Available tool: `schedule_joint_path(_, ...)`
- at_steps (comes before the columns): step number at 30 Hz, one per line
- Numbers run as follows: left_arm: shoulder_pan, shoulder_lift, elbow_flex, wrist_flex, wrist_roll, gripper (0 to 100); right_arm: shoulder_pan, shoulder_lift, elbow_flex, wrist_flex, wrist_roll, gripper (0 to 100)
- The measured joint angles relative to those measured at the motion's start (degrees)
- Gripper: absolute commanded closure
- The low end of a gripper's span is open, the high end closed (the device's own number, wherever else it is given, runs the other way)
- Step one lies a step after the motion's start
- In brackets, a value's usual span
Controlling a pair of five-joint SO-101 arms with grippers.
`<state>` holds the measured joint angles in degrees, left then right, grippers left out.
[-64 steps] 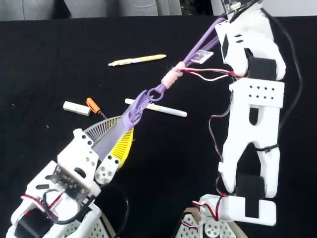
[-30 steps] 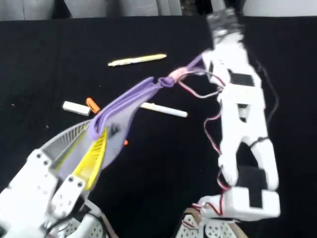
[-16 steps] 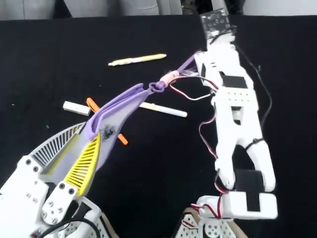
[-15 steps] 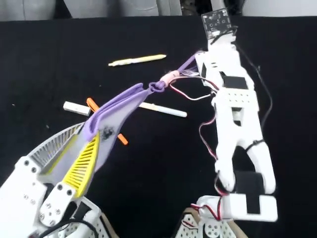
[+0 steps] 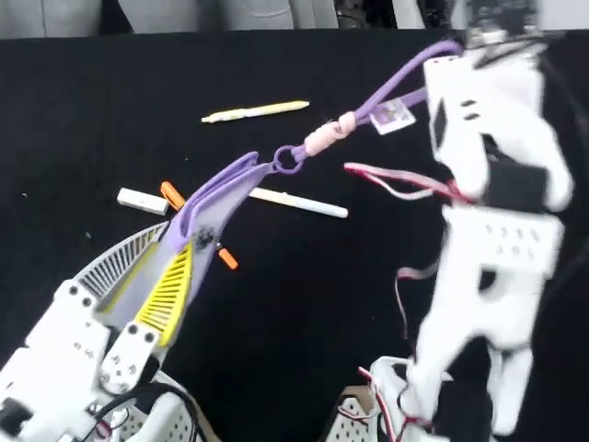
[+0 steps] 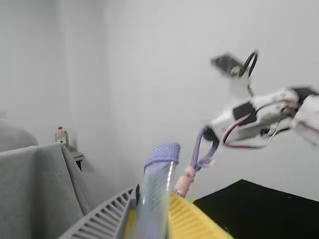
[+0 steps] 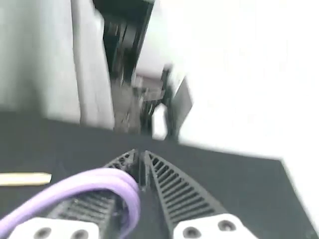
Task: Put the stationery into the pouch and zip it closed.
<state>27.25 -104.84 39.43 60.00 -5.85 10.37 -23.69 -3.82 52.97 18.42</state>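
While my left gripper (image 5: 164, 276) is clamping the pouch (image 5: 216, 195) aloft and my right gripper (image 7: 142, 170) is pinching its strap (image 5: 398, 77) | I am favouring a straight, gentle pull | pens (image 5: 256, 111) lying outside.

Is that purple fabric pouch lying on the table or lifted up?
Lifted: the purple fabric pouch hangs stretched between the left gripper, clamping its body, and the right gripper, holding its strap.

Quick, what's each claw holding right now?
Left gripper: shut on the flat purple fabric pouch.
Right gripper: shut on the pouch's purple cord strap.
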Motion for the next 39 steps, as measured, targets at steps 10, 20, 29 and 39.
schedule_joint_path(10,-0.09,0.00,5.36,-0.09,4.31,76,-7.56,-3.52,-25.85,20.04,-1.49,98.7)
schedule_joint_path(20,-0.44,0.00,1.05,-0.70,6.95,77,-8.53,-3.52,-32.53,22.68,-1.49,98.7)
schedule_joint_path(29,-13.89,0.00,-1.58,-0.70,8.53,77,-8.62,-3.60,-37.36,23.30,-1.41,98.7)
schedule_joint_path(39,-24.70,0.00,3.43,-0.70,12.22,77,-8.62,-4.13,-39.82,25.58,-1.41,98.7)
